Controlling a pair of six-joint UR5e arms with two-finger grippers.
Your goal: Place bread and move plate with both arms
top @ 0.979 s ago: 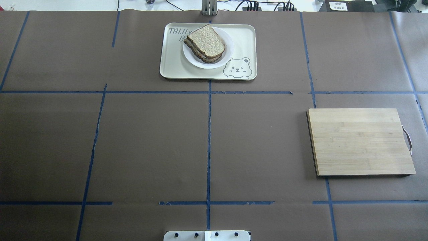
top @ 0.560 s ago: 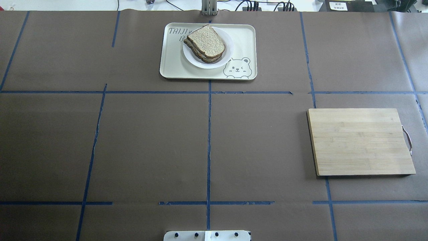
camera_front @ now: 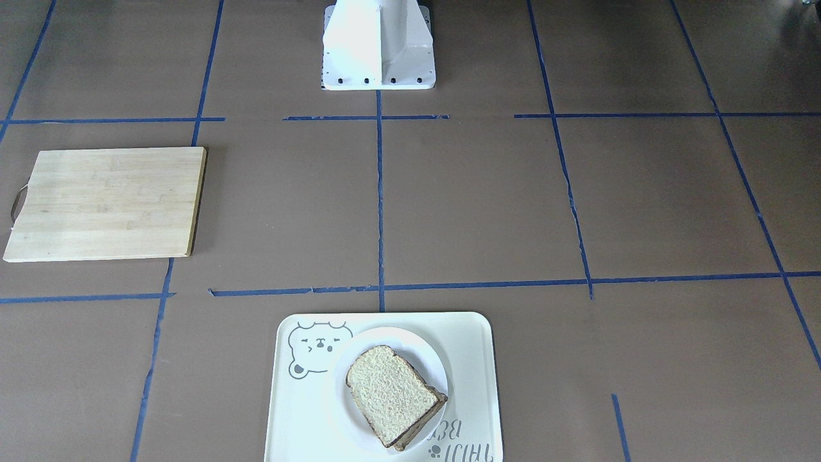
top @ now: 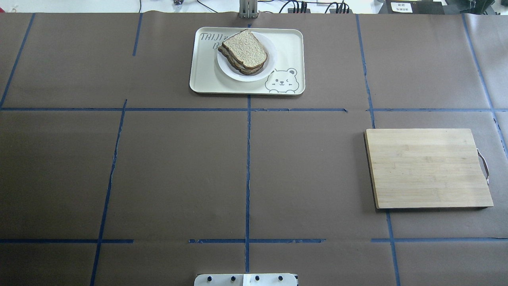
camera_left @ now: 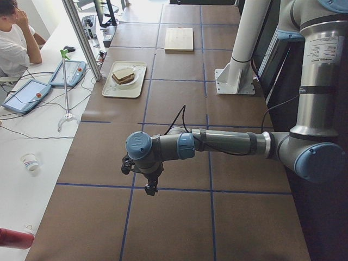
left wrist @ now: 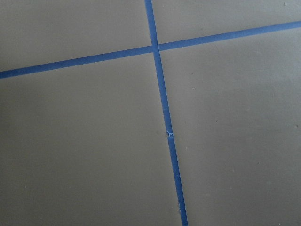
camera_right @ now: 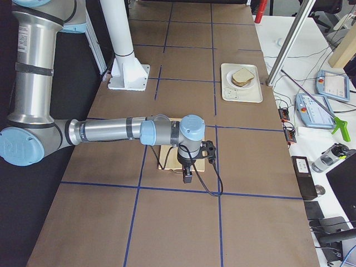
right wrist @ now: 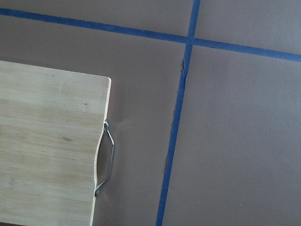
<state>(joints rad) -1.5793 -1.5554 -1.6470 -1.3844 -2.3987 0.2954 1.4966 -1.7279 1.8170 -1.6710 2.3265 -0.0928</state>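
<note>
Two black two-finger grippers show only in the side views. The left gripper (camera_left: 148, 184) hangs over a crossing of blue tape lines (left wrist: 162, 103) on the brown paper-covered surface (top: 178, 171). The right gripper (camera_right: 188, 176) hangs above the handle end of the one pale rectangular wooden cutting board (top: 428, 167). I cannot tell whether either gripper's fingers are apart or together. Well away from both grippers, the plain beige slice of bread (top: 245, 48) tops a small stack on the one round white plate (top: 271, 59). The plate sits on the one cream rectangular tray with a bear drawing (top: 206, 77).
</note>
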